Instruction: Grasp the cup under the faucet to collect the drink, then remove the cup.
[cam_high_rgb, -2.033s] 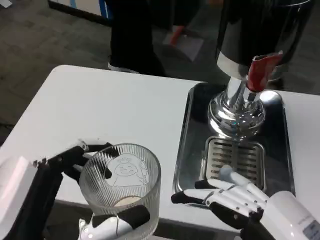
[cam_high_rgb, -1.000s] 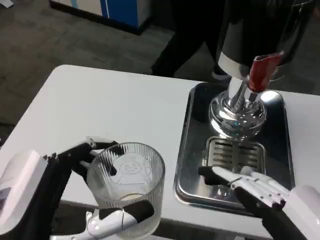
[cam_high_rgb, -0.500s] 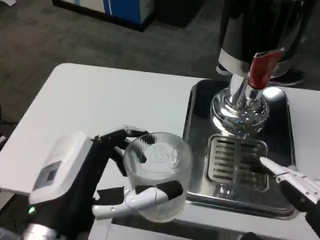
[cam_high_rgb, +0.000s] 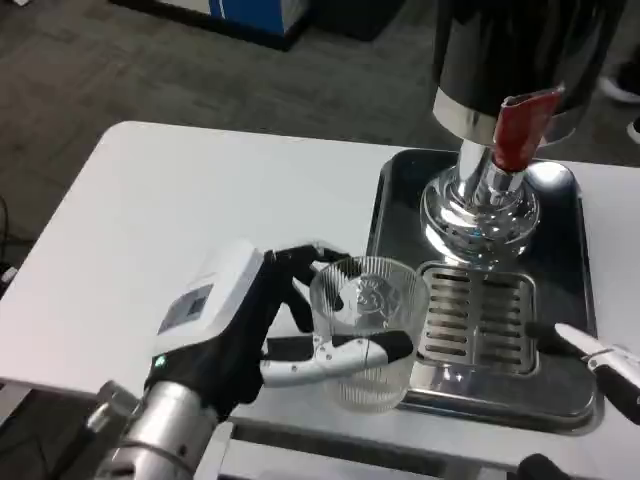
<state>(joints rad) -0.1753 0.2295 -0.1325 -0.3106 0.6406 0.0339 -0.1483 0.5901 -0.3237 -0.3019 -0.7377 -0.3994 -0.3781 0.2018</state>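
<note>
Presently the left hand (cam_high_rgb: 300, 330) grasps the cup (cam_high_rgb: 366, 330), fingers wrapped round its ribbed wall from the near and left sides, one white-and-black finger lying across the front. Cup is upright, long axis vertical, mouth up. It sits at the left front edge of the tray (cam_high_rgb: 400, 200), just beside the drip grate (cam_high_rgb: 480, 318) and not yet on it. Whether its base rests on the tray rim or is carried clear of it cannot be told.

Governing relation: the faucet (cam_high_rgb: 520, 135), with its red lever, lies up and to the right of the cup, above the dispenser's chrome base (cam_high_rgb: 480, 215). The cup is therefore short of the spout and left of it; judged, the next move must carry it rightward and away from the robot, over the grate.

Right hand (cam_high_rgb: 605, 360) shows at the lower right edge, near the grate's right end, holding nothing. Fingertips only are in frame; whether its fingers are spread or curled cannot be told.

Left hand is the nearer to the cup; worktop (cam_high_rgb: 200, 220) lies beneath
</note>
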